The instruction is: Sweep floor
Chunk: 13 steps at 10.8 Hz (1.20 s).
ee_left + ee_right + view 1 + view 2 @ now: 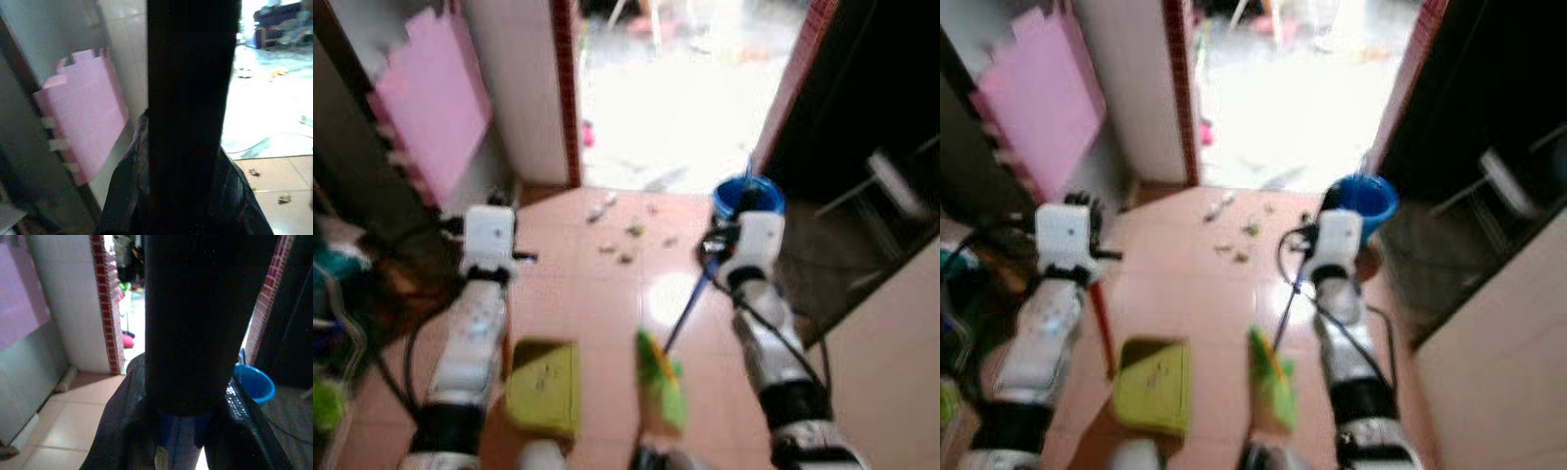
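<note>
Pinkish tiled floor (597,304) runs up to a bright doorway at top centre, with scraps of litter (625,243) scattered just before it. My right gripper (729,235) seems to carry a blue-handled broom (690,308) whose green bristles (663,382) sit at lower centre, beside a yellow-green dustpan (543,387) on a red handle (1102,328) near my left gripper (499,201). A blue bucket (747,196) stands right of the litter. Wrist views add a pink foam mat (83,127) and red brick jambs (105,303); I cannot tell either jaws' state.
</note>
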Motion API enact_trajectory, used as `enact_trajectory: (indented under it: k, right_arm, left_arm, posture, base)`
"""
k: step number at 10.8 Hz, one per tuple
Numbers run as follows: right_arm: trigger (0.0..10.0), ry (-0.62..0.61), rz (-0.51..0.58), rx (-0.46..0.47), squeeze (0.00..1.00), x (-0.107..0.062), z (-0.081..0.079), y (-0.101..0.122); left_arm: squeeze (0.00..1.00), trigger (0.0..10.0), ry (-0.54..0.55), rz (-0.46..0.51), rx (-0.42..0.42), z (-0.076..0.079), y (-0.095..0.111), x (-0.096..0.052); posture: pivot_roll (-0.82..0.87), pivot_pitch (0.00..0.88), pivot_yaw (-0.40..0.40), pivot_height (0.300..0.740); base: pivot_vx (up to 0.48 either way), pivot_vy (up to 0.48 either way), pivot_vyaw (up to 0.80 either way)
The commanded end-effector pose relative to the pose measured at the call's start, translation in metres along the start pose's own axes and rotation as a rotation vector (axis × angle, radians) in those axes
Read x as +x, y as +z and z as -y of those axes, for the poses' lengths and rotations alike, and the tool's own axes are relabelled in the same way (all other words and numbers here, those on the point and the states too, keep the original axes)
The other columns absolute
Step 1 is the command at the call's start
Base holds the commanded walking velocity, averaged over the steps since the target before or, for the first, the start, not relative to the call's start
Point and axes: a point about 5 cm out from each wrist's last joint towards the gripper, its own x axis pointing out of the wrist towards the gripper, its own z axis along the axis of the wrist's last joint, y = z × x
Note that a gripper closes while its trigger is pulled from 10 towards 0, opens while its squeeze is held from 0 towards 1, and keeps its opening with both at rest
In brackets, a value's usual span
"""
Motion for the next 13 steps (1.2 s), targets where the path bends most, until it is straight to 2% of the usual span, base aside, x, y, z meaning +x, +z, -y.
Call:
enact_trajectory:
  k: [1,4,10,13]
  right_arm:
    - [10.0,-0.011,0.028,-0.012,0.00,0.004,0.006,0.010]
    - [10.0,-0.006,0.021,-0.018,0.00,0.004,0.008,0.010]
    - [10.0,0.038,0.016,-0.021,0.00,0.008,0.001,0.011]
    - [10.0,0.039,0.017,-0.020,0.00,0.008,0.002,0.012]
  left_arm:
    - [0.00,10.0,0.025,0.059,0.014,-0.005,0.013,0.005]
    - [0.00,10.0,0.011,0.065,0.005,0.002,0.013,0.005]
    - [0.00,10.0,0.073,0.043,-0.031,-0.007,0.009,0.005]
    - [0.00,10.0,0.074,0.038,-0.040,-0.010,0.010,0.007]
  posture:
    - [0.05,0.001,-0.045,0.740]
    - [0.05,0.013,-0.051,0.740]
    - [0.06,0.010,-0.075,0.740]
    - [0.06,0.010,-0.071,0.740]
  base:
    - [0.000,0.000,0.00]
    - [0.000,0.000,0.00]
    - [0.000,0.000,0.00]
    - [0.000,0.421,0.00]
